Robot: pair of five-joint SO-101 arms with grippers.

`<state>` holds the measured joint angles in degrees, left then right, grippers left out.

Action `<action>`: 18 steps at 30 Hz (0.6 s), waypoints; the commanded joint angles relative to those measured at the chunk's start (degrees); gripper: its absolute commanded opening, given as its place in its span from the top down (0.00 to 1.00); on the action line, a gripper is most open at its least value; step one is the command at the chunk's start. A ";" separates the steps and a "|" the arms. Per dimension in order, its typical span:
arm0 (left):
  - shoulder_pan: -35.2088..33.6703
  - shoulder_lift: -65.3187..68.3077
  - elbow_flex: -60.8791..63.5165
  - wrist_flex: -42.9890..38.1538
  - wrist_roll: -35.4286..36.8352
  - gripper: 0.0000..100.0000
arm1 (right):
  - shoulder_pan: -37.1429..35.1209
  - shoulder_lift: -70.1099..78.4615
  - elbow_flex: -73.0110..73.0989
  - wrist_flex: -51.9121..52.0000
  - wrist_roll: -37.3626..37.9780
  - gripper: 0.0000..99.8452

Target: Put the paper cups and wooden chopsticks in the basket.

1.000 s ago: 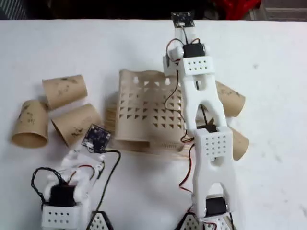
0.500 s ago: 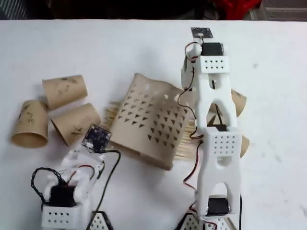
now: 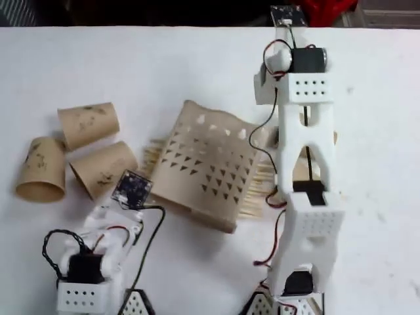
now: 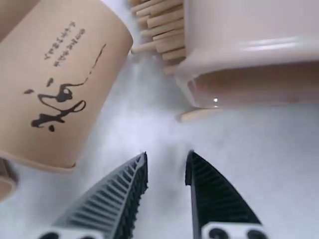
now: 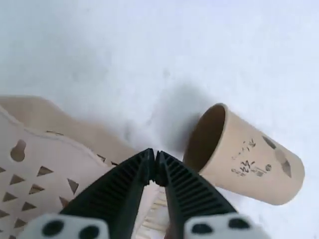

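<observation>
- Table (image 3: 131, 59): white, carries everything.
- Basket (image 3: 207, 164): tipped over mid-table, lying on the chopsticks (image 3: 152, 152).
- Cups (image 3: 105, 168): three on their sides, left of the basket.
- Fourth cup (image 5: 246, 157): on its side, beside the right gripper (image 5: 155, 162).
- Right gripper: fingers clenched, empty, at the basket's edge.
- Left gripper (image 4: 167, 162): fingers parted, empty, near a cup.

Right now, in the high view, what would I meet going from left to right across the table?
Lone paper cup → two more paper cups together, one farther back and one nearer → basket → right arm, stretched out over the table.
</observation>
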<state>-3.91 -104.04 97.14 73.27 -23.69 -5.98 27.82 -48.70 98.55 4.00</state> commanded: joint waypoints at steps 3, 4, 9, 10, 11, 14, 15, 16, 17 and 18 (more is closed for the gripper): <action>-0.31 -0.48 -0.18 0.35 0.44 0.86 | -0.04 -9.27 11.96 -0.04 0.62 0.96; -0.31 -0.48 -0.18 0.35 0.44 0.86 | -0.13 -9.45 13.01 -0.04 0.53 0.93; -0.31 -0.48 -0.18 0.35 0.44 0.86 | 0.31 -6.81 14.33 -0.04 -1.32 0.82; -0.31 -0.48 -0.18 0.35 0.44 0.86 | 0.31 -6.02 14.33 -0.04 -3.16 0.83; -0.31 -0.48 -0.18 0.35 0.44 0.86 | 0.31 -5.05 14.15 -0.04 -4.92 0.83; -0.31 -0.48 -0.18 0.35 0.44 0.86 | -0.22 -2.42 14.15 -0.04 -8.26 0.82; -0.31 -0.48 -0.18 0.35 0.44 0.86 | -0.22 -1.63 14.33 -0.04 -8.97 0.81; -0.31 -0.48 -0.18 0.35 0.44 0.86 | -0.31 -0.84 14.42 -0.04 -9.58 0.81; -0.31 -0.48 -0.18 0.35 0.44 0.86 | -0.31 -0.13 14.42 -0.04 -9.93 0.81; -0.31 -0.48 -0.18 0.35 0.44 0.86 | -0.31 0.31 14.42 -0.04 -10.29 0.81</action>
<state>-3.91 -104.04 97.14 73.27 -23.69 -5.98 27.65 -34.20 98.11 -4.70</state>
